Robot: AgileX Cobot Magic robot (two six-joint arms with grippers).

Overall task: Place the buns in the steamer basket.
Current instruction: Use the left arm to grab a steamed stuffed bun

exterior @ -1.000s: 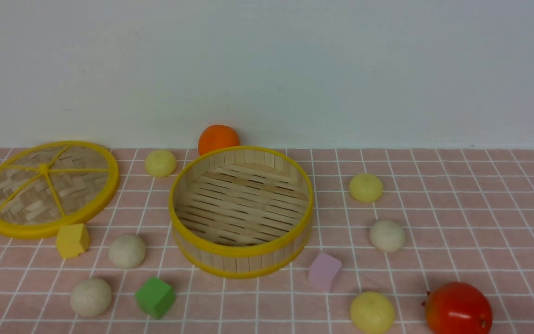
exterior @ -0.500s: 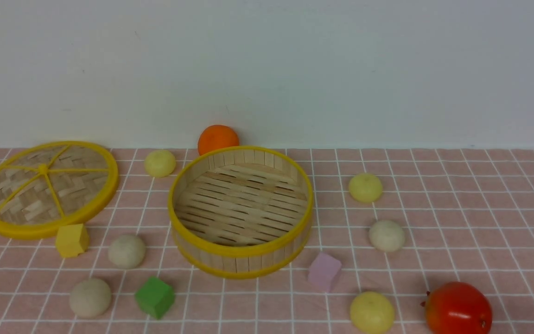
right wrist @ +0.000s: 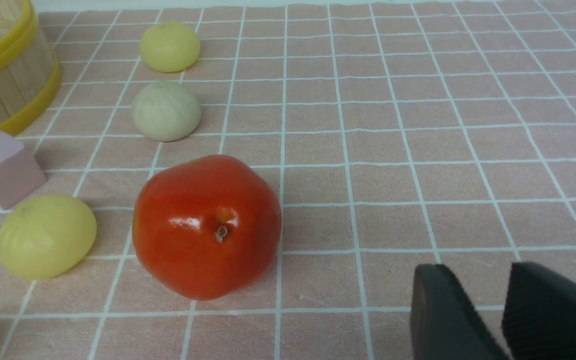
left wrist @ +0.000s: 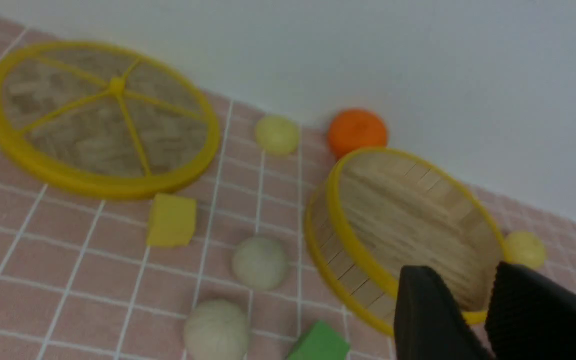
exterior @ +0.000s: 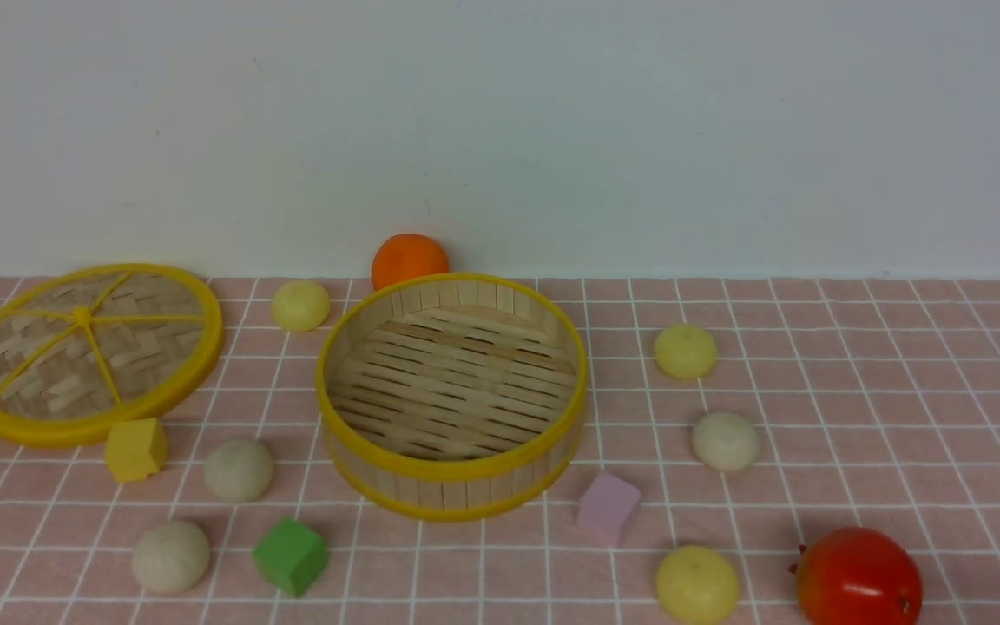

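The steamer basket (exterior: 452, 495) stands empty mid-table. Three pale yellow buns lie at the back left (exterior: 300, 305), to the right (exterior: 685, 351) and at the front right (exterior: 697, 584). Three off-white buns lie to the left (exterior: 239, 470), at the front left (exterior: 171, 556) and to the right (exterior: 726, 441). My left gripper (left wrist: 463, 270) hangs open and empty high up at the far left. My right gripper (right wrist: 473, 270) is open and empty above bare cloth, to the right of the red fruit (right wrist: 207, 225).
The flat woven lid (exterior: 83, 347) lies at the back left. An orange fruit (exterior: 409, 259) sits behind the basket and the red fruit (exterior: 858, 577) at the front right. Yellow (exterior: 135, 449), green (exterior: 290, 555) and pink (exterior: 608, 508) cubes are scattered around. A wall closes the back.
A dark sliver of the left arm has come in at the left edge of the front view. Nothing on the table has moved.
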